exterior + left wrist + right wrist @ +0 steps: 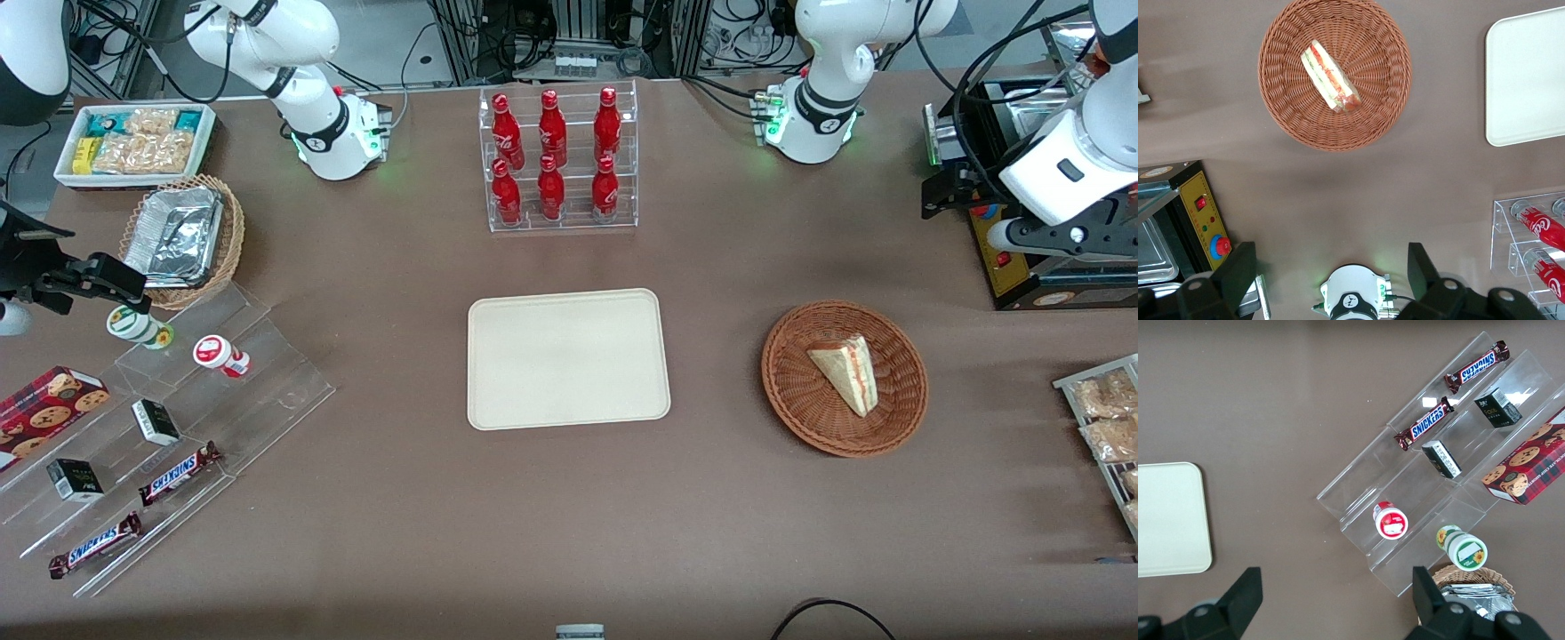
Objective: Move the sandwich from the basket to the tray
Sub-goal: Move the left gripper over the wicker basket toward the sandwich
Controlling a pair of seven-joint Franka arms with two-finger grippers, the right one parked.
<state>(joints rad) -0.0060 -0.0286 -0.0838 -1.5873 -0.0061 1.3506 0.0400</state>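
The sandwich, a pale triangular wedge with red, orange and green filling, lies in the round reddish-brown basket. The beige tray lies flat beside the basket, toward the parked arm's end, with nothing on it. My left gripper hangs high above the table, farther from the front camera than the basket and toward the working arm's end. In the left wrist view the gripper is open and empty, its fingers wide apart, well away from the sandwich, the basket and the tray.
A clear rack of red bottles stands farther from the camera than the tray. A yellow control box sits under my gripper. Bagged snacks lie at the working arm's end. Acrylic steps with candy bars stand at the parked arm's end.
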